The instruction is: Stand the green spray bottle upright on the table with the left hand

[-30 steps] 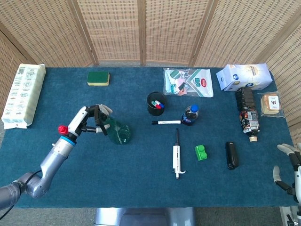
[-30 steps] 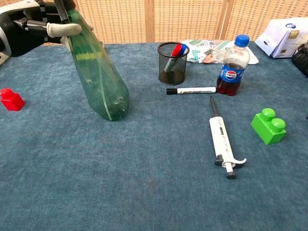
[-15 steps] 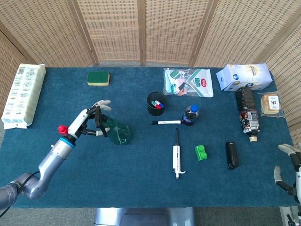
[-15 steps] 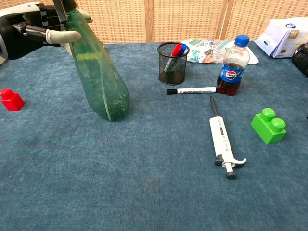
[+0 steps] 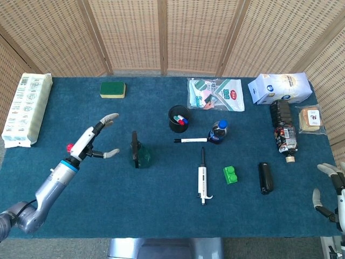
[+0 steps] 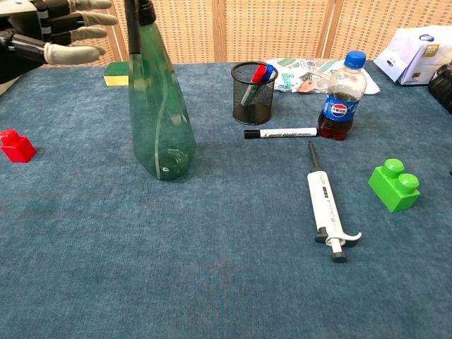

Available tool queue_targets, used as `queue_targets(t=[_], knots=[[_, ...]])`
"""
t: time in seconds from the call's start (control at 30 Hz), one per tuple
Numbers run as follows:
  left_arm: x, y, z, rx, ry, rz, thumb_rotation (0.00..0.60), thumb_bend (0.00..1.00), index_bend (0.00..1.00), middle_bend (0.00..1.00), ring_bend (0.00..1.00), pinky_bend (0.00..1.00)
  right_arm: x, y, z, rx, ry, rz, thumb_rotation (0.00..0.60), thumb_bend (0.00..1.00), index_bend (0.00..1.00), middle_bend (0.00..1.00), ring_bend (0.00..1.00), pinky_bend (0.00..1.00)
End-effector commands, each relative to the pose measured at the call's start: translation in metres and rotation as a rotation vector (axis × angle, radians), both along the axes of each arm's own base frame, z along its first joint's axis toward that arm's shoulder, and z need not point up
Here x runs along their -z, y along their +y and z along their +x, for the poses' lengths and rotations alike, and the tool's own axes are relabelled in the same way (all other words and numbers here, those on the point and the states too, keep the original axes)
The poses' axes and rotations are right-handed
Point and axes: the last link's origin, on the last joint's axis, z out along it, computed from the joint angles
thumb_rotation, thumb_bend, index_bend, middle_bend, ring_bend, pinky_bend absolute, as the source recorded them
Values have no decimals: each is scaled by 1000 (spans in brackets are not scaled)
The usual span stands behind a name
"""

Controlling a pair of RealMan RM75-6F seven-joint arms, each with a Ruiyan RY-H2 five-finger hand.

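Note:
The green spray bottle (image 5: 139, 152) (image 6: 159, 106) stands upright on the blue cloth, with its black nozzle on top. My left hand (image 5: 98, 139) (image 6: 49, 34) hovers just left of it with fingers spread, holding nothing and clear of the bottle. At the table's near right corner my right hand (image 5: 330, 190) hovers with fingers apart and empty; the chest view does not show it.
A red brick (image 6: 17, 145) lies left of the bottle. A mesh pen cup (image 6: 253, 92), marker (image 6: 280, 133), cola bottle (image 6: 339, 97), pipette (image 6: 325, 209) and green brick (image 6: 394, 185) lie to the right. A green sponge (image 5: 112, 89) and long white packet (image 5: 26, 109) sit at the far left.
The bottle went from tilted in my left hand's grip to standing upright alone. My left hand let go, spread its fingers and drew back to the left.

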Motion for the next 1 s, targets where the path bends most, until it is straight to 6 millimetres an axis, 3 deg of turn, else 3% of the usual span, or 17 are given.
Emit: queue_targets(t=[0.03, 0.5, 0.7, 1.0], knots=[[-2, -2, -1, 1, 0, 4, 600, 299, 71, 0, 0, 60, 0, 0, 0, -1, 0, 1, 600, 556, 217, 236, 23, 80], [-22, -13, -14, -5, 32, 52, 600, 297, 53, 0, 0, 23, -1, -3, 3, -7, 8, 6, 600, 555, 217, 235, 23, 80], [-41, -25, -30, -9, 191, 138, 600, 298, 90, 0, 0, 22, -2, -9, 5, -16, 23, 14, 600, 554, 218, 235, 23, 80], [-77, -63, -57, -100, 574, 214, 600, 299, 151, 0, 0, 17, -3, -27, 8, -28, 87, 42, 600, 554, 231, 235, 23, 80]])
